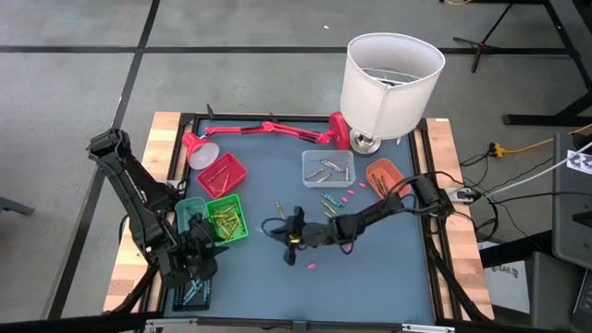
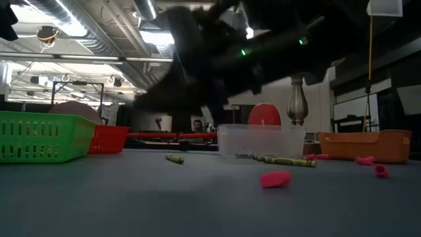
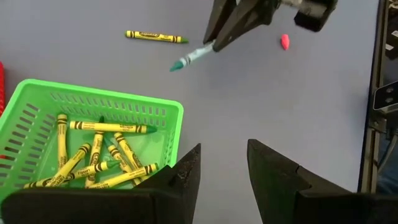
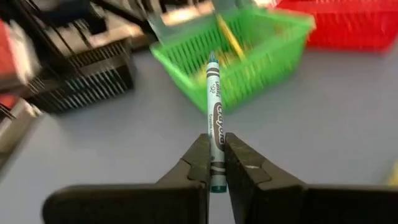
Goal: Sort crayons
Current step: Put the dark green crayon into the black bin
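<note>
The right gripper (image 4: pixel 216 163), at the centre of the high view, pinches a teal crayon (image 4: pixel 214 118) whose length points past its fingertips toward the green basket (image 4: pixel 267 46) left of it, while the left gripper (image 3: pixel 222 167) waits open at lower left.

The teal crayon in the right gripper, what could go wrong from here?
The right gripper pinches the teal crayon only near its back end, so most of it sticks out forward; it could pivot or slip free in transit. It points toward the green basket, which holds yellow crayons, so dropping it there would probably missort it. The left gripper hangs open beside that basket, so the arms could crowd each other.
</note>
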`<act>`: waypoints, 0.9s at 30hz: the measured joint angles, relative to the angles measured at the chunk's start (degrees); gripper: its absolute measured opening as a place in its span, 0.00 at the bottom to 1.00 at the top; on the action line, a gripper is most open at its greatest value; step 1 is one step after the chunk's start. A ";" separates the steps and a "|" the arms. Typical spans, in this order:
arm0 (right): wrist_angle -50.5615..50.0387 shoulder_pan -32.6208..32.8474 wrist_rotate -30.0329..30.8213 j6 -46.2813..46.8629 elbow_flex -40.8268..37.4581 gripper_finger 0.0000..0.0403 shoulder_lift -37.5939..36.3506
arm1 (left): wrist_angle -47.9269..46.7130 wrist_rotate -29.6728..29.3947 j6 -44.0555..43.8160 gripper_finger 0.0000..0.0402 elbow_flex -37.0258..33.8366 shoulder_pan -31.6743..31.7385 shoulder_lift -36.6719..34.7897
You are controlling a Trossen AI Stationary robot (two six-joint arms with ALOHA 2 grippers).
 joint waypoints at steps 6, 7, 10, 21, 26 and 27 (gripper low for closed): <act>13.03 -0.67 -3.49 -7.40 0.02 0.07 -0.07 | -0.04 -0.02 0.03 0.29 0.00 0.00 0.00; 15.04 -0.69 -4.31 -8.60 0.04 0.07 -0.07 | -0.04 -0.02 0.03 0.29 0.00 0.00 0.00; 19.66 -0.96 -5.83 -11.81 0.09 0.07 -0.09 | -0.04 -0.02 0.03 0.29 0.00 0.00 0.00; 25.19 -1.00 -8.11 -16.20 0.12 0.07 -0.19 | -0.02 -9.56 0.14 0.29 0.00 1.00 0.00; 25.83 -1.00 -8.22 -16.22 0.13 0.07 -0.20 | 0.51 -13.35 0.36 0.25 0.00 3.44 0.00; 25.84 -1.00 -8.22 -16.22 0.13 0.07 -0.20 | 0.95 -13.64 1.56 0.24 0.00 4.01 0.00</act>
